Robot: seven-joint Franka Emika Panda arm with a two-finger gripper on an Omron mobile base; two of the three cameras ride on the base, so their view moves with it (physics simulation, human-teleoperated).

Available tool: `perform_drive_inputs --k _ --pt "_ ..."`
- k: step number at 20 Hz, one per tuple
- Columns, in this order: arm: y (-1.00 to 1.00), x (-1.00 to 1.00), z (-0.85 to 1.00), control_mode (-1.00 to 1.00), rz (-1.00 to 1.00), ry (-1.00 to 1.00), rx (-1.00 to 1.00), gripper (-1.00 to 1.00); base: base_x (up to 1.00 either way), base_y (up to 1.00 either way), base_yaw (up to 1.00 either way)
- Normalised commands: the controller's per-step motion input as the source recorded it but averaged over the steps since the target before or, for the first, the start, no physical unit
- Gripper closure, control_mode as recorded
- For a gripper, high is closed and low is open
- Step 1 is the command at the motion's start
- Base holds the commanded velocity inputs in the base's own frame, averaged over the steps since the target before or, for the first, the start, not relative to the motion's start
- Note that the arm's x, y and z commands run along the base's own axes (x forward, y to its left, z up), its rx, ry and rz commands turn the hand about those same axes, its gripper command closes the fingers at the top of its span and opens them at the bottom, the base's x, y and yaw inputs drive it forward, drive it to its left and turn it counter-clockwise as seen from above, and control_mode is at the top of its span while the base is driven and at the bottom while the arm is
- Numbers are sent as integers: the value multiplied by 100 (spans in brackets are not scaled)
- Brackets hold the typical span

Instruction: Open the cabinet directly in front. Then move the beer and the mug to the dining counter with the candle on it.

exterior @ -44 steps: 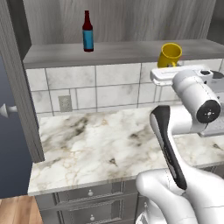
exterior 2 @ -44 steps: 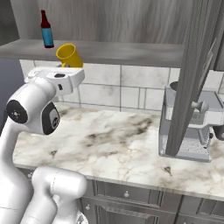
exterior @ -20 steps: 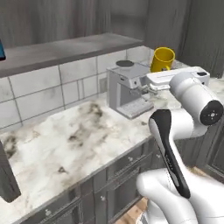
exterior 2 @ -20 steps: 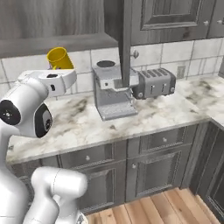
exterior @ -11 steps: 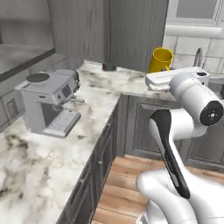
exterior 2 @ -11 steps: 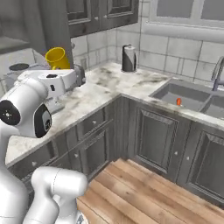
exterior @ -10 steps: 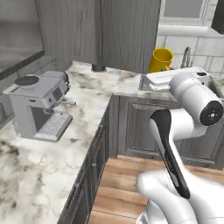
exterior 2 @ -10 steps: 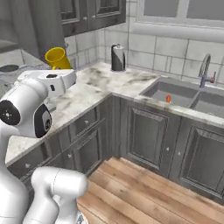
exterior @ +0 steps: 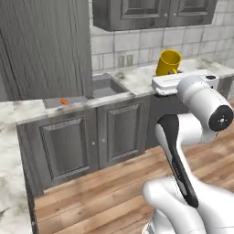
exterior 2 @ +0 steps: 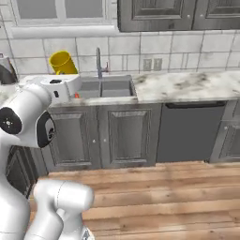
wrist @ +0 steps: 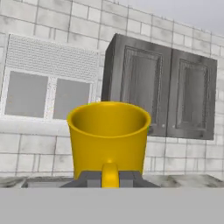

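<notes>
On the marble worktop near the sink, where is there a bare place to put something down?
In the right base view, the marble worktop is bare from the sink to the right edge, below the tiled wall. The tight spot is by the faucet, where the gripper carries the yellow mug.

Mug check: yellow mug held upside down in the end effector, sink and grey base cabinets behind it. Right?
Not quite. The mug is upright, its open rim facing up, as the hand view shows. The rest holds: the end effector is shut on it at the handle side, with the sink and grey base cabinets behind.
</notes>
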Motion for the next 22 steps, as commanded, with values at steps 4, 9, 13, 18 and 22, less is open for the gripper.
perform_drive_inputs --k 4,9,13,18,22 --pt "0 0 0 100 0 0 0 100 0 0 -100" --pt "0 0 0 100 0 0 0 100 0 0 -100" --pt "0 0 0 100 0 0 0 100 0 0 -100" --pt "0 0 0 100 0 0 0 100 0 0 -99" --pt "0 0 0 100 0 0 0 100 0 -11 -66"
